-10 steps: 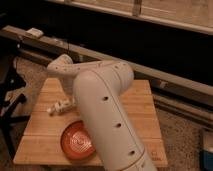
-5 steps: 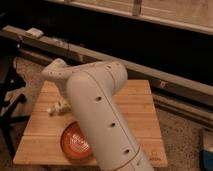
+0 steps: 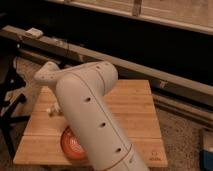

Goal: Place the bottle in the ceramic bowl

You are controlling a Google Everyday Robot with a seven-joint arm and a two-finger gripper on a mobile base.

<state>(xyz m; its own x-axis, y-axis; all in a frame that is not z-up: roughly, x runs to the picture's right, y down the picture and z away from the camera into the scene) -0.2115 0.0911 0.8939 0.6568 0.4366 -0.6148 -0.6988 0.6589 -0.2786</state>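
Noted a leftward swing of the arm (image 3: 92,117) over the last second, so that it now crosses the middle of the wooden table (image 3: 135,115) and hides more of it. Found the ceramic bowl (image 3: 69,145) unmoved at the table's front left, with only its left part showing past the arm and nothing visible in that part. Placed the gripper (image 3: 55,108) further left and a little lower than before, just over the board, up-left of the bowl and apart from it. Cannot tell whether released or clenched. Cannot separate the bottle from the pale bits there, nor tell whether it is carried; judged not yet delivered. Still to do: reach the bowl.
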